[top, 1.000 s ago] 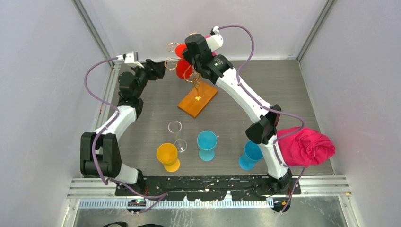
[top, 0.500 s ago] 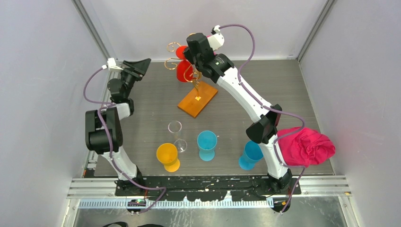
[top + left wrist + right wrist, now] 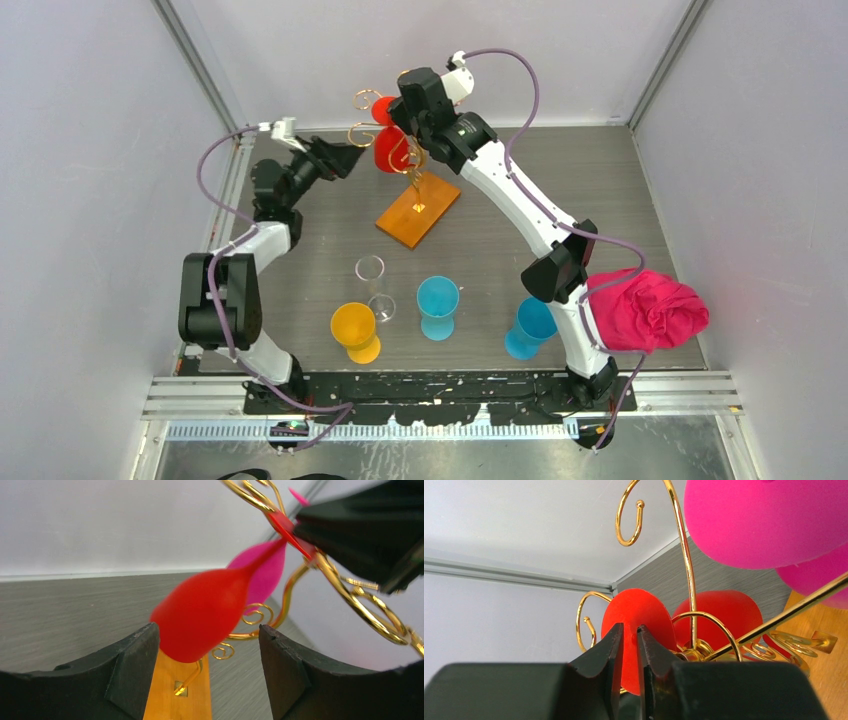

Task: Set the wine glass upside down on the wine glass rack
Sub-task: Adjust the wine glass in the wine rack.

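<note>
Wine glass, the red one, hangs tilted on the wine glass rack. Bowl is low, foot is up at a gold scroll arm, well above the table. Right gripper is almost closed, its fingers pinching the rim of the red foot disc. Left gripper is spread wide, fingertips still just short of the bowl; no contact visible. Pink glass is on the rack just behind the red one. Orange-brown base sits flat, far centre of the table.
</note>
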`<state>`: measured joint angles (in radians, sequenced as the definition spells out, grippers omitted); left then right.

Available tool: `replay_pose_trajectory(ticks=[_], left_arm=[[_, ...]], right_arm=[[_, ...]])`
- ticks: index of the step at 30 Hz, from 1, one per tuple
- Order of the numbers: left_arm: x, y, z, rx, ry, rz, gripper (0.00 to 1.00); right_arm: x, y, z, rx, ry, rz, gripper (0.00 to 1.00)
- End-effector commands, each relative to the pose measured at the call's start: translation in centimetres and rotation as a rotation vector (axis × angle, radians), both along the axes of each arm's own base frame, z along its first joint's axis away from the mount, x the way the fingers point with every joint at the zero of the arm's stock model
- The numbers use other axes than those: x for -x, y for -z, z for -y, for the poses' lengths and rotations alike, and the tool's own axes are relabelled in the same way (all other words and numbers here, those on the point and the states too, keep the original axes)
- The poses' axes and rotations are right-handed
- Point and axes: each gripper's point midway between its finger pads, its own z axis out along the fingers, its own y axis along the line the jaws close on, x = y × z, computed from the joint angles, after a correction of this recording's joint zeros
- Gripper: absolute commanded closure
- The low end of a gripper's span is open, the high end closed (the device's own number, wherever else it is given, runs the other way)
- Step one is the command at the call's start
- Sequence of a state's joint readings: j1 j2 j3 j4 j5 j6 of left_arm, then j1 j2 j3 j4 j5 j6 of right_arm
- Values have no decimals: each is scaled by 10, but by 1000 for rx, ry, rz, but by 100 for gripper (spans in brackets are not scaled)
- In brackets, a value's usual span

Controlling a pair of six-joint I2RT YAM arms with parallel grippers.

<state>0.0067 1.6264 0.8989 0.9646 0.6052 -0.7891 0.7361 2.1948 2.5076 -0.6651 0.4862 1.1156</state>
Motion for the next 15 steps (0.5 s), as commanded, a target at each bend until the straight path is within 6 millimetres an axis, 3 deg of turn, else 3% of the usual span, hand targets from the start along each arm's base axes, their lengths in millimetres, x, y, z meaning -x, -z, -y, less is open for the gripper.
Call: replay_pose_trajectory(ticks=[1, 11, 15], left_arm=[[6, 25, 23, -281, -35, 59, 27], [4, 50, 24, -363, -146, 99, 27], [0, 50, 29, -391, -170, 149, 27]], right_arm=[[-1, -20, 13, 1, 3, 36, 77], [-2, -21, 17, 3, -16, 36, 77], [-2, -23, 17, 7, -21, 42, 77]])
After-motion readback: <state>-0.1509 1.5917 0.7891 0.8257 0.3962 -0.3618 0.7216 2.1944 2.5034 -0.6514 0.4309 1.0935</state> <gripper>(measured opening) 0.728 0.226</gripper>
